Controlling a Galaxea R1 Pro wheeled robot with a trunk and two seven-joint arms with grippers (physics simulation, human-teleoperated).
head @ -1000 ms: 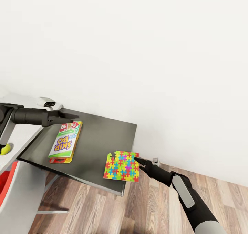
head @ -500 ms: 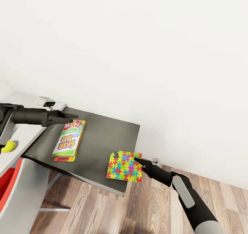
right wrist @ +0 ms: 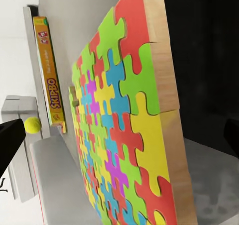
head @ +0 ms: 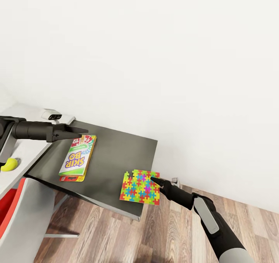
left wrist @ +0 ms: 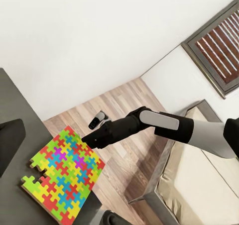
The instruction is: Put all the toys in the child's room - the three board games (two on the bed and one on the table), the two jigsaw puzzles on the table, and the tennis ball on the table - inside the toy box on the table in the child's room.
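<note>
The right tool [head: 152, 175] had its tip at the far right corner of a jigsaw puzzle [head: 140, 186], which lay flat on the dark grey surface [head: 112, 154], close to that surface's right edge. In the right wrist view the puzzle [right wrist: 119, 130] sat between the two dark fingers, one at each side of the picture with a wide gap, so the jaws stood apart and touched nothing I could be sure of. In the left wrist view the right tool [left wrist: 92, 138] met the puzzle [left wrist: 62, 172] at its corner above the wood floor [left wrist: 124, 105], with the bed [left wrist: 209, 175] beyond the arm. The left tool [head: 79, 131] was stretched out level over the far left part of the dark surface, its tip just beyond the top end of the Skip-Bo game [head: 77, 157], which lay flat and well apart from the puzzle. In the head view its fingers looked drawn to a point, but whether they were together I could not tell. The tennis ball [head: 9, 164] rested on the pale surface [head: 23, 150], under and nearer than the left arm; the right wrist view showed the ball [right wrist: 33, 125] past the game [right wrist: 49, 70]. A white device [head: 54, 116] lay on the pale surface behind the left tool.
</note>
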